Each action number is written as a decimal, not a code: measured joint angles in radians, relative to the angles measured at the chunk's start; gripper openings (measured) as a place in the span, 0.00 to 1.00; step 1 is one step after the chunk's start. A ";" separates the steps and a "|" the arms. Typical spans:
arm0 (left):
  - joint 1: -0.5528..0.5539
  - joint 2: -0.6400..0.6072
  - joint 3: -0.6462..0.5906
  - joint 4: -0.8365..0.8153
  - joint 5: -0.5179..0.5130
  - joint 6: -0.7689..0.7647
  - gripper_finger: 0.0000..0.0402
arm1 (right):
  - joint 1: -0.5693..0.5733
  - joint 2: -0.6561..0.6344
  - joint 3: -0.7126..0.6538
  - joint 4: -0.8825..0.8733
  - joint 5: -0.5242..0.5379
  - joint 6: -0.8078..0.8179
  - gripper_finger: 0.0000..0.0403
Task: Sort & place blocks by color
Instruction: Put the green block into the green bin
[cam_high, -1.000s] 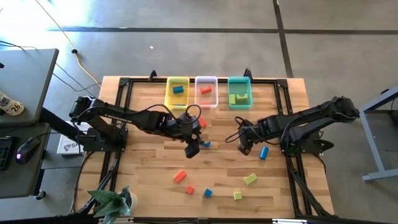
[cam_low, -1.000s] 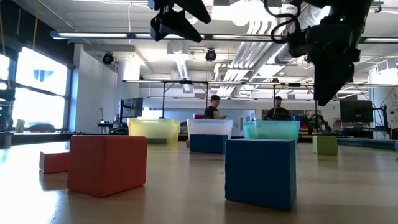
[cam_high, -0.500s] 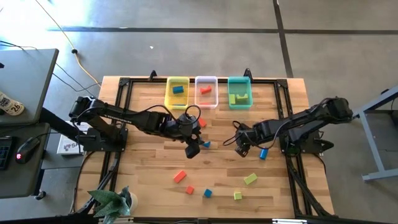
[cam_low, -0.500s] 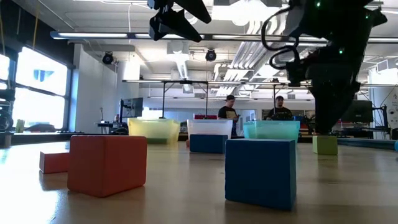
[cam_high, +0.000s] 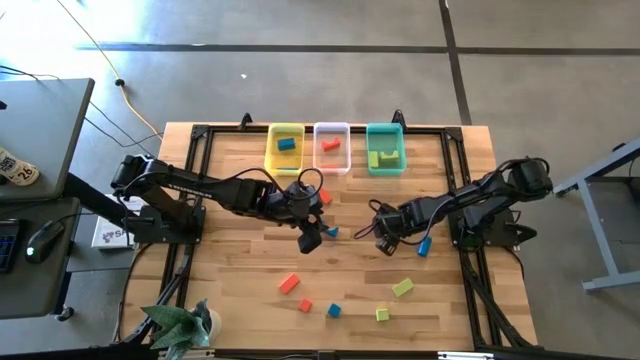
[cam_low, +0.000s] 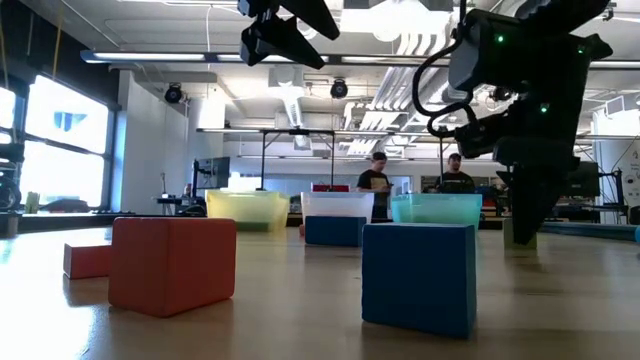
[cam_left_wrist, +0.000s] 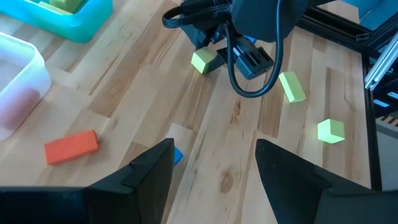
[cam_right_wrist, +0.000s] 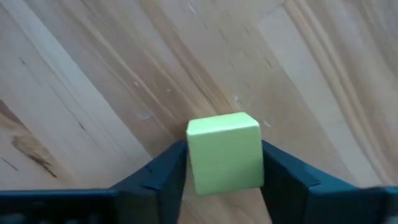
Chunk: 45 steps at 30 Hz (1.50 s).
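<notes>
- A green cube (cam_right_wrist: 224, 152) was bracketed by the right gripper (cam_high: 385, 241) at mid-frame, fingers apparently pinching it on the table (cam_high: 230, 290).
- The left gripper (cam_high: 309, 240) was held spread, empty.
- Few blocks were seen sorted in the trays (cam_high: 334, 148) at upper centre; several blocks (cam_high: 289, 284) were left loose below.

Desk (cam_high: 240, 270): pale wood with plank grain, framed in black. Trays at the far edge: yellow tray (cam_high: 285, 159), clear tray (cam_high: 332, 164), teal tray (cam_high: 385, 165), holding blue, red-orange and yellow-green pieces respectively. Loose blocks: a red-orange bar (cam_high: 289, 284), a small red-orange cube (cam_high: 305, 306), a blue cube (cam_high: 334, 311), a yellow-green cube (cam_high: 382, 315), a yellow-green bar (cam_high: 402, 288), a blue cylinder (cam_high: 424, 246). Both arms are black. The right pincer (cam_right_wrist: 224, 171) is dark, with a yellow-green block (cam_right_wrist: 224, 153) between its fingers.
</notes>
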 joint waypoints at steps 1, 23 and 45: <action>0.000 0.000 0.000 0.000 -0.005 0.008 0.54 | -0.001 0.000 0.000 0.001 -0.004 0.005 0.35; 0.113 0.000 0.000 0.001 0.054 0.343 0.54 | -0.178 -0.162 0.101 0.003 0.057 0.155 0.27; 0.177 0.168 0.000 0.013 0.121 0.724 0.54 | -0.733 -0.161 0.234 0.139 0.112 -0.260 0.27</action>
